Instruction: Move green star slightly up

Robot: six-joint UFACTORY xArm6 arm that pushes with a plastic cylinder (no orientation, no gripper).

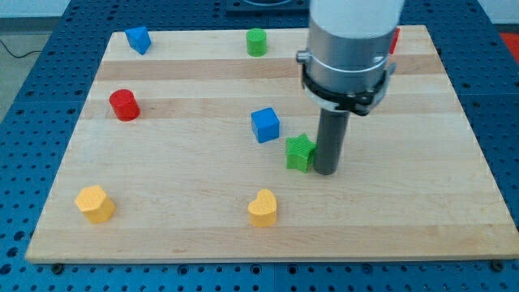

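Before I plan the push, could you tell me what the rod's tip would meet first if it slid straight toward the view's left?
My tip would meet the green star almost at once; they look touching or nearly so, though depth is unclear.

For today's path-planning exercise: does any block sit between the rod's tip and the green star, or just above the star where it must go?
Nothing visible does. My tip is right beside the green star, on its right. The blue cube lies up-left of the star, off the straight path.

Robotics lab bench setup: wooden worktop (162, 211) sits on blue perforated mounting plate (32, 97) w/ regular hole grid; robot arm (353, 49) overhead; cable (12, 50) at view's left edge.
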